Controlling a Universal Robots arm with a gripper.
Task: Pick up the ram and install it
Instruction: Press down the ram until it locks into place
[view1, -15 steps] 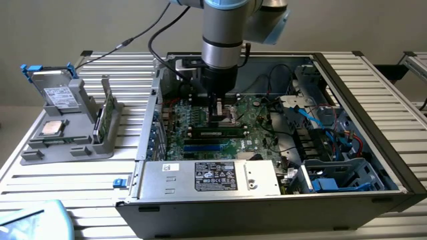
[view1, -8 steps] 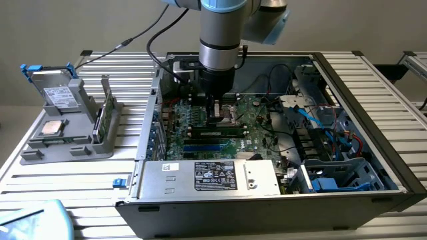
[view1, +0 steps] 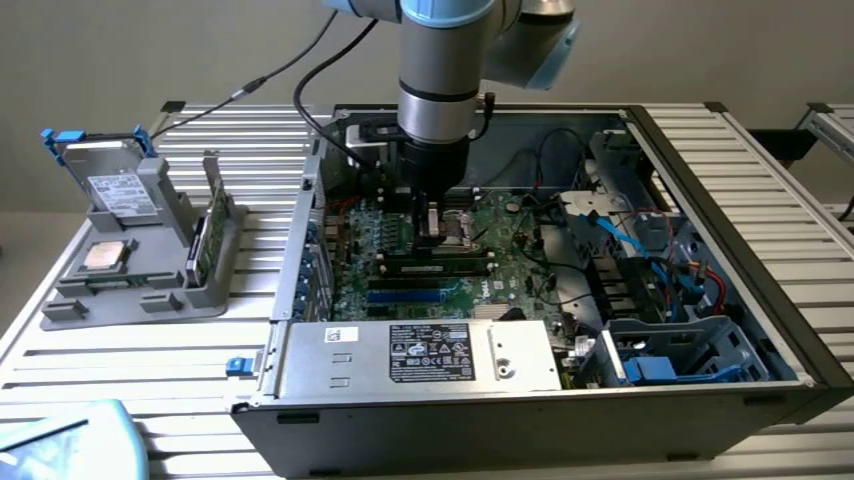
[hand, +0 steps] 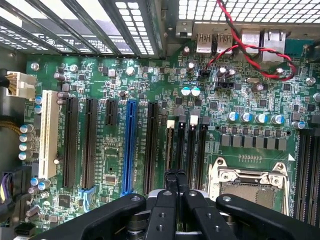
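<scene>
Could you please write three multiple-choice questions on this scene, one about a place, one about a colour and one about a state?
1. Where is the tool?
A. Over the motherboard inside the computer case
B. Over the grey holder outside the case
C. Over the power supply

2. What colour is the long slot that stands between black ones?
A. Red
B. Blue
C. Yellow

3. How do the tool's fingers stand?
A. Wide apart
B. Shut together
C. Clamped on the processor

Answers:
1 A, the arm reaches down into the case above the motherboard.
2 B, the wrist view shows one blue slot among black ones.
3 B, the fingertips meet with nothing between them.
</scene>
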